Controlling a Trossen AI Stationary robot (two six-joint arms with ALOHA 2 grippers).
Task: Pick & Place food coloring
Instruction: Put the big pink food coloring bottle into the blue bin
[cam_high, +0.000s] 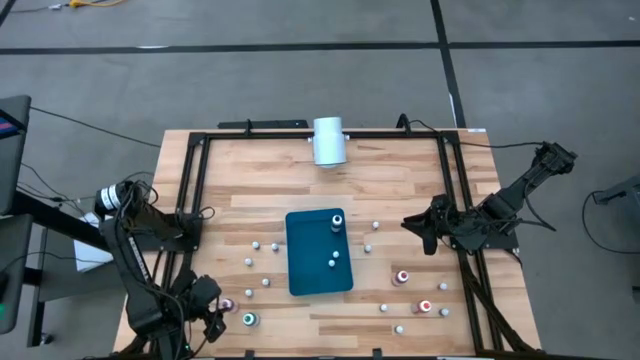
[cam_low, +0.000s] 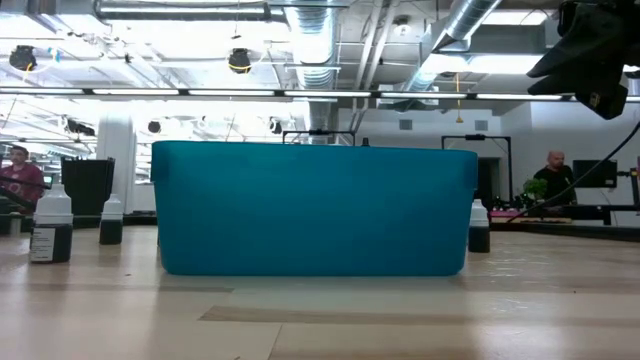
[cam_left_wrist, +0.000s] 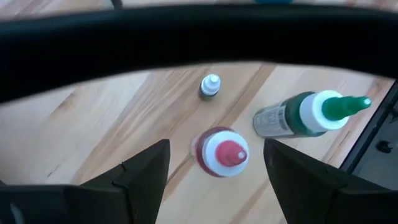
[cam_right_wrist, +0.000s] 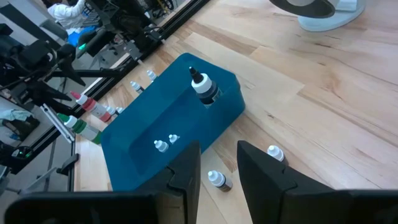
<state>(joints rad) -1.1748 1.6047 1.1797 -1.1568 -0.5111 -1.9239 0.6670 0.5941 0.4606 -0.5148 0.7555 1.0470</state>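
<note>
Light wooden desk (cam_high: 260, 180) inside black frame, grey floor around. Teal tray (cam_high: 318, 251) at desk centre holds three small bottles; white cylinder (cam_high: 329, 140) at far edge. Food coloring bottles (cam_high: 404, 277) scattered both sides of tray. Left end effector (cam_left_wrist: 214, 168) near front-left corner, fingers spread wide, empty, directly above upright red-capped bottle (cam_left_wrist: 222, 152); green-capped bottle (cam_left_wrist: 305, 114) just beside it. Right end effector (cam_right_wrist: 217, 163) near right edge, raised, fingers close together, holding nothing.
</note>
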